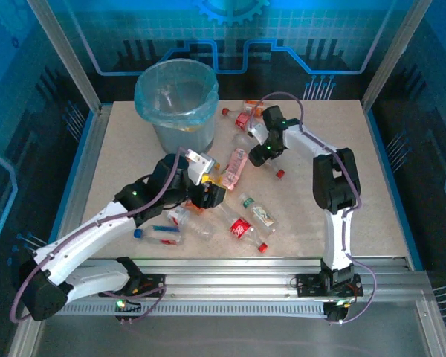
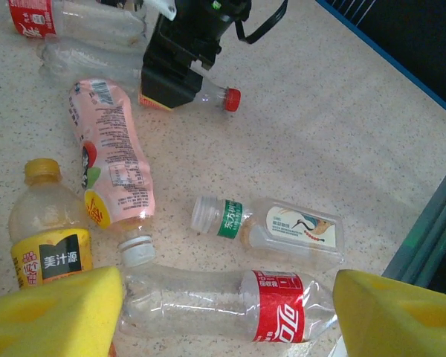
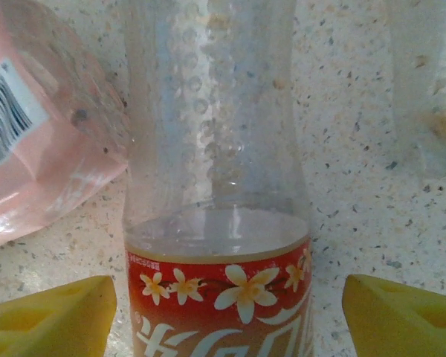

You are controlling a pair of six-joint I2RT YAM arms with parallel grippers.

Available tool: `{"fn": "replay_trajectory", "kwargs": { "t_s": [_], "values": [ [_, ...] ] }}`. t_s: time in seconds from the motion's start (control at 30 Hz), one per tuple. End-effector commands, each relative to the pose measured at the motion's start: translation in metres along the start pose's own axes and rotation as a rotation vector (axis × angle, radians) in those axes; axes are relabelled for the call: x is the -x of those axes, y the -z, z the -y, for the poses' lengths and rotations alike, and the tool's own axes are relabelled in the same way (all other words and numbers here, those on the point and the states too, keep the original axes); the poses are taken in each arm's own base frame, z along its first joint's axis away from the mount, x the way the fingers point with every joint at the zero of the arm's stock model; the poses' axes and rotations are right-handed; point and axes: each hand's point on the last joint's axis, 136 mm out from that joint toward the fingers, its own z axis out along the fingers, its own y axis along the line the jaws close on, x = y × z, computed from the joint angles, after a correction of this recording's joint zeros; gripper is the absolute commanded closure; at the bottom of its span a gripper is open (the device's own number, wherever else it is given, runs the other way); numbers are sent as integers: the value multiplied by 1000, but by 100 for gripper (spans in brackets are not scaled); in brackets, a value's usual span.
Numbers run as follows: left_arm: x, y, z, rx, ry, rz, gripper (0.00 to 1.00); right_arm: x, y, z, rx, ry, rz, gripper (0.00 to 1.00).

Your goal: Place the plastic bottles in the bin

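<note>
Now right claw [image 3: 223, 320] spread astride clear plastic bottle with red flowered label [image 3: 217, 149]; left claw [image 2: 227, 312] spread too. Centre, squeeze gently.

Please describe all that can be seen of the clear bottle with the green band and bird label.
The bird-label bottle is small, of clear plastic, and looks empty. It lies on its side on the speckled table, pale cap pointing toward the pink bottle. A green band with white characters wraps its shoulder; a white label with a bird drawing covers the somewhat flattened body. The red-label bottle lies close beside it; whether they touch I cannot tell. Nothing else touches it.
</note>
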Motion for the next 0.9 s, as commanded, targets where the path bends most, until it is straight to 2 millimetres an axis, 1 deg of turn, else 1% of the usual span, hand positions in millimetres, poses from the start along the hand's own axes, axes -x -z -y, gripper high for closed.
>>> {"fn": "replay_trajectory", "kwargs": {
  "t_s": [0.0,0.1,0.17,0.27,0.37,0.53,0.87],
  "values": [
    [12,10,1,17,5,63,24,0,2,6,5,19,-6,20],
    [9,10,-3,32,8,62,24,-4,-3,2,36,37,-24,21],
    [8,11,-3,31,9,63,24,-8,-6,1,50,43,-44,26],
    [8,11,-3,33,12,65,24,-10,-8,0,59,38,-56,28],
    [10,13,-4,38,7,70,24,-10,-7,1,52,33,-50,28],
    [13,14,-4,42,2,77,24,-11,-6,0,54,25,-55,25],
    [16,20,-2,33,21,104,24,-17,-4,2,52,7,-60,34]
  ]
}}
